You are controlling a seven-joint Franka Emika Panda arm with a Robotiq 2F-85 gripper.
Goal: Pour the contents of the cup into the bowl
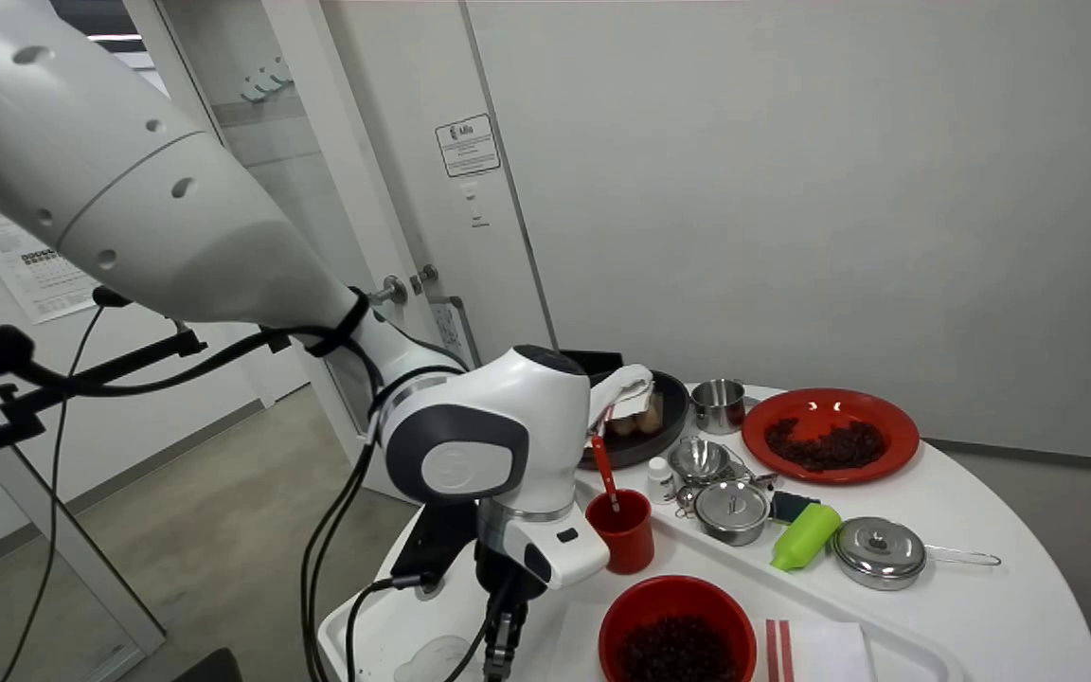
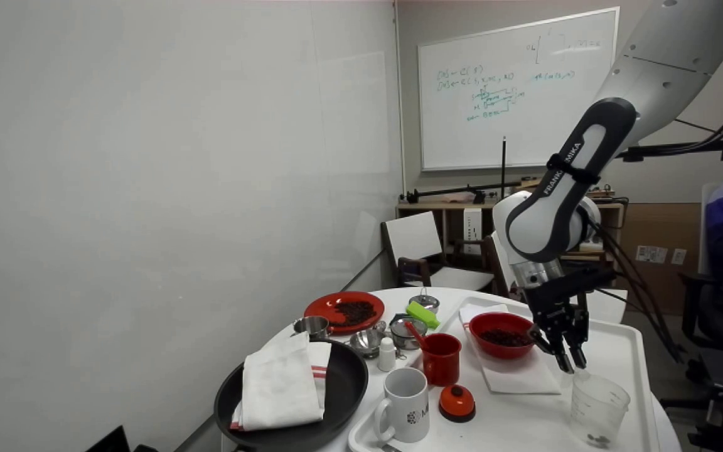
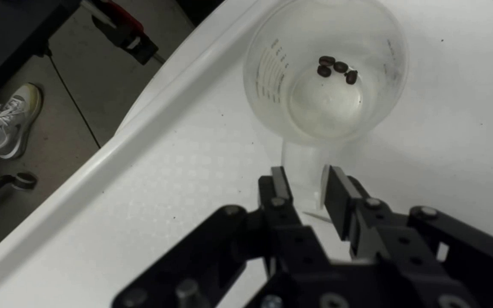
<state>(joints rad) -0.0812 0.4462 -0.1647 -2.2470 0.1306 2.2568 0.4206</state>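
Observation:
The cup is a clear measuring cup (image 2: 606,408) standing on a white tray, with several dark beans at its bottom. It fills the top of the wrist view (image 3: 328,102), and its handle (image 3: 302,160) points toward my gripper. My gripper (image 3: 306,184) is part open, its fingertips at the handle with a gap between them; the handle shows just beyond the tips. In an exterior view my gripper (image 2: 573,368) is right above the handle. The bowl is red (image 1: 678,592), holds many dark beans, and also shows in an exterior view (image 2: 503,353), to the left of my gripper.
The white tray's rim (image 2: 647,389) runs beside the cup. A red-striped cloth (image 2: 518,380) lies under the bowl. A red mug (image 2: 442,364), white mug (image 2: 407,408), orange-black knob (image 2: 457,402), small metal pots, red plate (image 2: 317,307) and dark pan (image 2: 349,383) stand nearby.

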